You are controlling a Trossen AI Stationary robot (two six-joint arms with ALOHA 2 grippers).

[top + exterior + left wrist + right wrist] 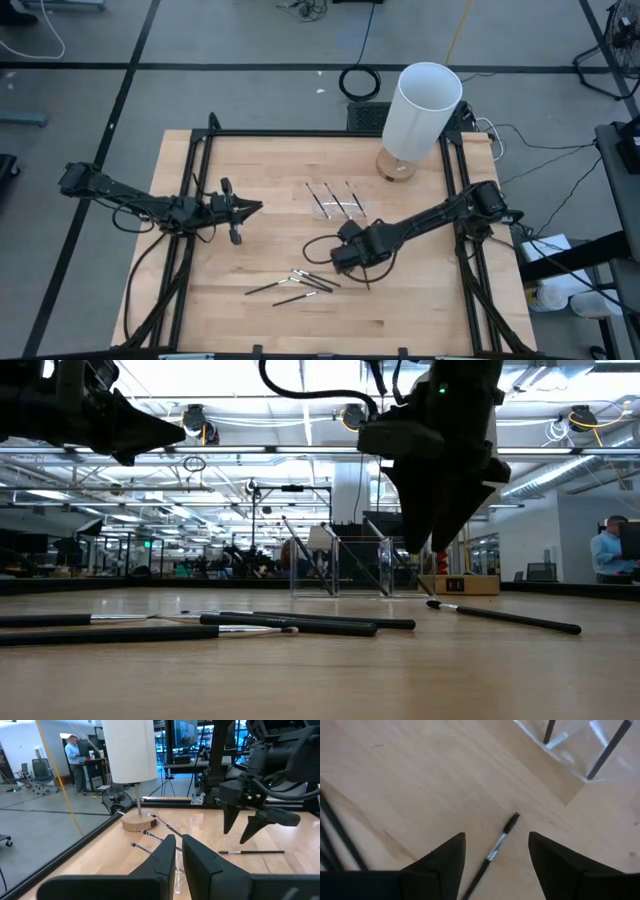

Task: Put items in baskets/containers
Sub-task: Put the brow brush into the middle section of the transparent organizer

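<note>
Right end effector: fingers spread wide and empty, poised over the wooden surface just short of the clear tray.
Left end effector: fingers pressed nearly together, holding nothing, waiting well to the left of the tray.
Stick under the right end effector: 1 thin dark stick with a small brush head lies flat on the surface, framed between the 2 spread fingers in the right wrist view.
Key relation: the stick sits directly below the right end effector, its long axis running roughly along the wrist's line of sight, brush head pointing toward the tray (so the fingers straddle it crosswise, which looks right for a pinch).
Nearer arm: the right one by far; the left is well apart from this stick.
Tray contents: about 3 sticks lean inside it, tips up.
Loose sticks: a cluster of about 4 lies on the surface just left of the right end effector.
White cylinder: stands on its round wooden base beyond the tray, not part of the task.
View differences: the right wrist view alone shows the stick centred between the fingers; the high view hides most of it under the arm; the low view shows a stick lying flat below the right end effector, with a gap between fingertips and surface.
</note>
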